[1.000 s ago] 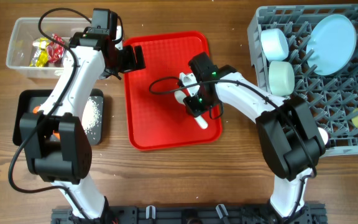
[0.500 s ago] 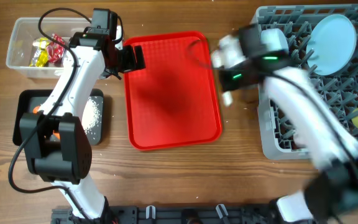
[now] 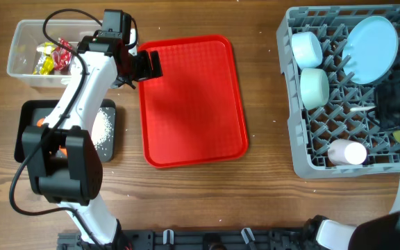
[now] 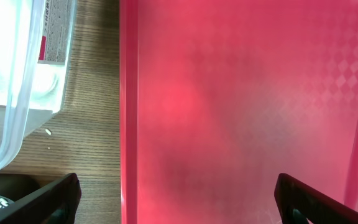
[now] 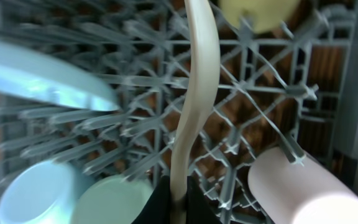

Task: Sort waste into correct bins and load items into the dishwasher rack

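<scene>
The red tray lies bare in the middle and fills the left wrist view. My left gripper hovers open and empty over its top left corner, its fingers wide apart. My right gripper is over the grey dishwasher rack, shut on a cream utensil. In the right wrist view the utensil's handle sticks out from the fingers above the rack's prongs. The rack holds a light blue plate, a white bowl, a green bowl and a pink cup.
A clear bin with colourful wrappers stands at the back left. A black bin with white grains sits below it. A yellow item lies in the rack, mostly hidden overhead by my right arm.
My right arm has swung from the red tray to above the dishwasher rack, carrying the cream utensil. The tray is now bare. The left arm has not moved.
</scene>
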Controlling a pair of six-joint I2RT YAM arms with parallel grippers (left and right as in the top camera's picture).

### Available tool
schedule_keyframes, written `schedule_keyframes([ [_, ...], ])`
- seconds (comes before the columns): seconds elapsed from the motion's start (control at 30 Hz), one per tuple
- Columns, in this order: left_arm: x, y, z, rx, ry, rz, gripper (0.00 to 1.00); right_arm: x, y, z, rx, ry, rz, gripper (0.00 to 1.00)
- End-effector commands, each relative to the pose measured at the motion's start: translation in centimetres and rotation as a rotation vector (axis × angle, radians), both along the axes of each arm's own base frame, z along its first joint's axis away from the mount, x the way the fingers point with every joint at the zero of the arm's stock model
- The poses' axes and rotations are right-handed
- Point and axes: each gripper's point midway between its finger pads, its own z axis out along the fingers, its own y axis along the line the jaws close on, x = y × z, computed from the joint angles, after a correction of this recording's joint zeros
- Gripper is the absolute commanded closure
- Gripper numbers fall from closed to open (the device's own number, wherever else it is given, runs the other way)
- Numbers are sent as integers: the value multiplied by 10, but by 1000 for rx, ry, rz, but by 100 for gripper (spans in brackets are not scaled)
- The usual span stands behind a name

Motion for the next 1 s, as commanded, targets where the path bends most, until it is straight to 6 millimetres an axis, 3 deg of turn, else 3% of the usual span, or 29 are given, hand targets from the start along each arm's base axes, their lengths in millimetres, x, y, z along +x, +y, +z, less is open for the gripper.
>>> schedule_keyframes([
  [0.0, 1, 0, 12, 3, -29, -1, 0, -8, -2, -20, 31, 56, -95, 28],
  [0.03, 1, 0, 12, 3, -29, -1, 0, -7, -2, -20, 17, 68, -52, 3],
  [0.1, 1, 0, 12, 3, -29, -1, 0, -8, -2, -13, -13, 67, 6, 0],
  [0.17, 1, 0, 12, 3, -29, -1, 0, -6, -3, 11, -75, 19, 78, 0],
  [0.23, 1, 0, 12, 3, -29, -1, 0, -3, -2, 72, -244, -95, 252, 0],
  [0.3, 1, 0, 12, 3, -29, -1, 0, -5, 14, 131, -432, -228, 472, 0],
  [0.33, 1, 0, 12, 3, -29, -1, 0, -14, 26, 158, -487, -310, 508, 0],
  [0.43, 1, 0, 12, 3, -29, -1, 0, -53, 45, 208, -564, -479, 445, 0],
  [0.53, 1, 0, 12, 3, -29, -1, 0, -69, 52, 217, -584, -507, 441, 0],
  [0.7, 1, 0, 12, 2, -29, 0, 0, -70, 53, 194, -522, -429, 454, 0],
  [0.77, -1, -3, 30, -3, -69, -8, 0, -65, 50, 188, -508, -410, 457, 0],
  [0.8, -3, -6, 51, -10, -117, -16, 0, -63, 49, 184, -499, -399, 459, 0],
  [0.97, -38, -6, 197, -63, -489, -26, 0, -38, 38, 154, -426, -308, 472, 0],
])
